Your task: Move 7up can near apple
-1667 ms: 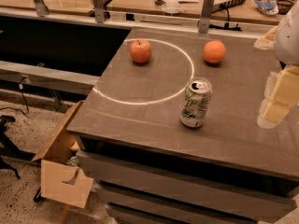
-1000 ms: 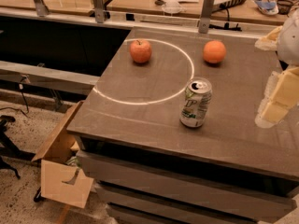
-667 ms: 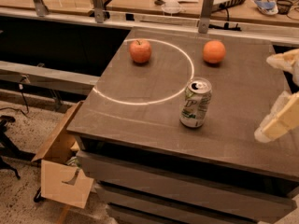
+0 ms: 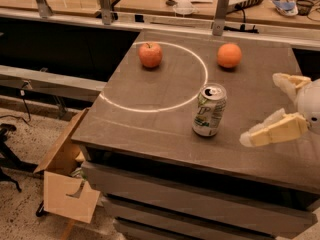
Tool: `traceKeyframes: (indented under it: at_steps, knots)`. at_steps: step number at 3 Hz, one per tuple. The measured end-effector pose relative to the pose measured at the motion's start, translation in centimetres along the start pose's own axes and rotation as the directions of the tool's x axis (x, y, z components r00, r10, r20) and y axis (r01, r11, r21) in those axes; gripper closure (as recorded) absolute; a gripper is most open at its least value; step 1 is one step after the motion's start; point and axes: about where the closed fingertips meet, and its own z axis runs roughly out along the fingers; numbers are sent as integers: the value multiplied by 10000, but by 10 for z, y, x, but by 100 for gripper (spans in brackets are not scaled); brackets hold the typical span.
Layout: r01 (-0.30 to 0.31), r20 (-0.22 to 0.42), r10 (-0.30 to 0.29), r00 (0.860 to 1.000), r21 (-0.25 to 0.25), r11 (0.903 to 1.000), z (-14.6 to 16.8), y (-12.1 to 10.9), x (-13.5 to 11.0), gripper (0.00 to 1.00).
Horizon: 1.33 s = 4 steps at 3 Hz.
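Observation:
The 7up can (image 4: 209,110) stands upright near the front middle of the brown table (image 4: 150,124), just in front of a bright ring of light. The apple (image 4: 150,54), reddish-orange with a dark stem, sits at the back left inside the ring. My gripper (image 4: 265,109) is at the right edge of the view, to the right of the can and apart from it. Its two pale fingers (image 4: 274,131) are spread open and hold nothing.
A smooth orange fruit (image 4: 229,55) sits at the back right of the table. Metal posts (image 4: 221,13) and a cluttered counter stand behind. An open cardboard box (image 4: 67,176) lies on the floor at the front left.
My gripper has swung lower and turned, its fingers now pointing left towards the can. The can, apple and orange have not moved.

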Motion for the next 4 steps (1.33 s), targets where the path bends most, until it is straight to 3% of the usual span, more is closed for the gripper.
traceKeyframes:
  at_steps: [2,3,4]
  knots:
    - [-160,378,163,9992,-76,9998,3,8,-6,0]
    - [-812,1687,932,9813,-767,9937,37,27,-8,0]
    - [-1066,2320,1307,9639,-1138,9878,57,34,-12,0]
